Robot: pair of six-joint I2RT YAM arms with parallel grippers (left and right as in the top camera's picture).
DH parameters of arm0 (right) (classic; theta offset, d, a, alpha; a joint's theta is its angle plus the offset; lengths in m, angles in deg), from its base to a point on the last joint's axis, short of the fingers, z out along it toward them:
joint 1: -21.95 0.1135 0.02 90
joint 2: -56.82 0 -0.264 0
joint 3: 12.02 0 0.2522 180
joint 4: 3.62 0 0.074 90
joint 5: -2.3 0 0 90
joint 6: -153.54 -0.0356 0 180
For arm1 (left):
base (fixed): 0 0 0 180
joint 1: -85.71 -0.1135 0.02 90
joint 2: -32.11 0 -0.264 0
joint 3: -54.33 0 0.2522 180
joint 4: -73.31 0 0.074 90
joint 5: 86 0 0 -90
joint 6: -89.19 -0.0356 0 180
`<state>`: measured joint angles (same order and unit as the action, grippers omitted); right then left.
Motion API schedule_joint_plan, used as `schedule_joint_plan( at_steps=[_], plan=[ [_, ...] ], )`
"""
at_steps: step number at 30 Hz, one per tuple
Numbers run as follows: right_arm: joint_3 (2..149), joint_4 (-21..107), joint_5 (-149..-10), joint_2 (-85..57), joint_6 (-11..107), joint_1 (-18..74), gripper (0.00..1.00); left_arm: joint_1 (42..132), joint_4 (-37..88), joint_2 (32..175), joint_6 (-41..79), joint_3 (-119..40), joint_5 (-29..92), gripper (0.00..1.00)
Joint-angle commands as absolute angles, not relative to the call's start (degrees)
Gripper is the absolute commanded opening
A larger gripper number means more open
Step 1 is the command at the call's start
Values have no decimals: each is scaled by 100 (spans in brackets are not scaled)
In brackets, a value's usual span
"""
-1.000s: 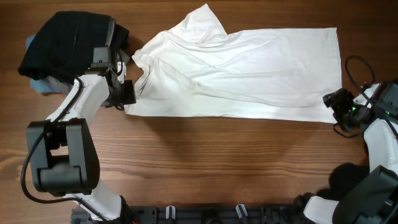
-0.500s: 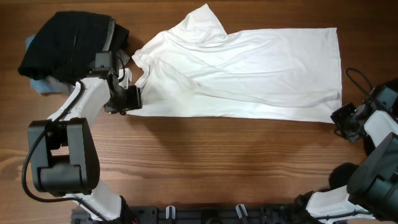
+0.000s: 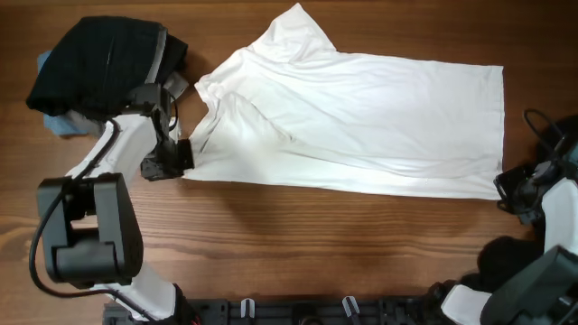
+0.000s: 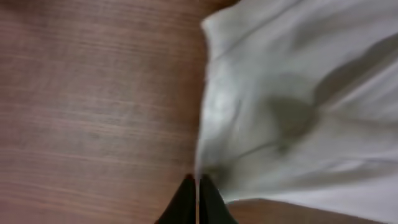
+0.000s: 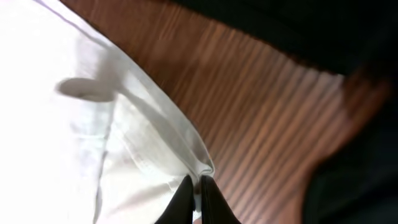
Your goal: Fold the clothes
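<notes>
**A:** What do we see changed in the last half second?

**B:** The white T-shirt [image 3: 361,117] has slid toward us and a little to the right across the table [image 3: 271,244]. Its far right corner now sits lower in the overhead view. The near hem slants down to the right corner. We also find the cloth flatter, with fewer folds across the middle.

**A:** And the arms?

**B:** Both have drawn back toward the base. The left gripper [image 3: 172,165] has come nearer, to the shirt's near left corner. The right gripper [image 3: 508,188] has moved nearer and outward, to the near right corner.

**A:** How do we read the fingers?

**B:** Both pairs are clenched on cloth. In the left wrist view the dark fingertips [image 4: 184,200] meet with the shirt's edge pinched between them. In the right wrist view the fingertips [image 5: 184,198] close on the hemmed corner.

**A:** How do the arms stand?

**B:** The left arm rises from its base along the table's left side and bends inward at the wrist toward the shirt. The right arm is tucked close at the right edge, and we see only part of it.

**A:** Anything else?

**B:** The black garment [image 3: 99,68] lies bunched at the far left on a light blue piece [image 3: 54,124]. It sits just beside the shirt's left end, where it was before.
</notes>
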<state>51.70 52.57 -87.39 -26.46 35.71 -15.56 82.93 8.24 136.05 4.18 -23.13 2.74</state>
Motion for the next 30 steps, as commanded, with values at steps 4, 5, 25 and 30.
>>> schedule_joint_plan(
  at_steps=[4, 5, 25, 30],
  plan=[
    [5275, 5598, -9016, -2568, 3486, -1585, 50, 8231, 378, 12864, 567, -2545, 114, 40],
    [5305, 5657, -8979, -2565, 3488, -1585, 54, 8234, 374, 12825, 567, -2547, 116, 50],
    [5561, 4331, -6752, -4067, 3853, -1574, 42, 9827, 1622, 12781, 259, -3231, 1360, 42],
    [5576, 4060, -6457, -4183, 3741, -1574, 4, 9916, 1679, 12877, 261, -3229, 1360, 42]
  ],
)
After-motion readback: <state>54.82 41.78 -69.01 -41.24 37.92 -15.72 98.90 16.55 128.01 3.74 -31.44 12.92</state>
